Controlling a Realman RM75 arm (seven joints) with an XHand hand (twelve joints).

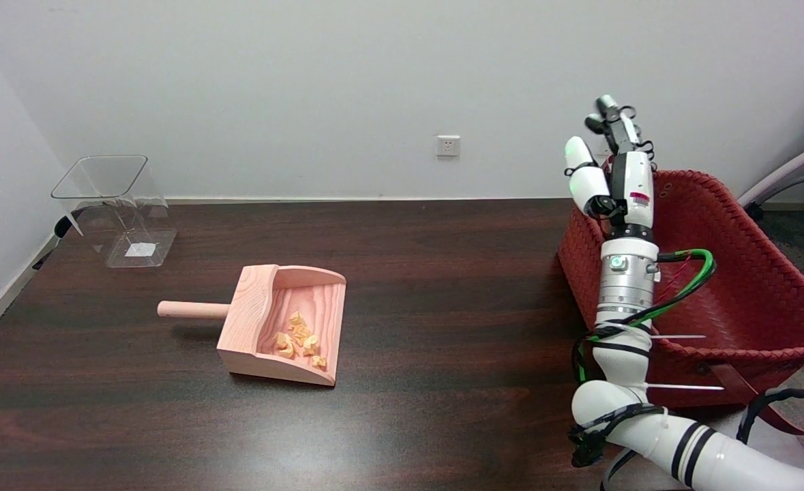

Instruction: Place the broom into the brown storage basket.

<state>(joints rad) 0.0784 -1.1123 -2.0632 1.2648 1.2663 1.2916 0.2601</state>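
— Nearest the camera?
— White right arm [647, 423], coming in from lower right and rising upright over the dark table [442, 382].
— Further in, to the left?
— Wooden dustpan [286, 320], well apart from the arm, handle pointing left, with orange scraps [299, 339] lying inside.
— And the right hand [609, 170]?
— Raised above the left rim of the brown storage basket [736, 286], fingers stretched up and apart, thumb off to the left; released, nothing in its grasp.
— Broom?
— Cannot be made out anywhere in this view; may be hidden behind the arm inside the basket, but cannot tell. Same for its long axis and which way it points.
— Basket itself?
— At the table's right end, woven, mouth open upward, just behind the arm.
— Farthest back?
— Clear container [116, 208] at the far left corner, upright; wall socket [448, 145] well to its right.
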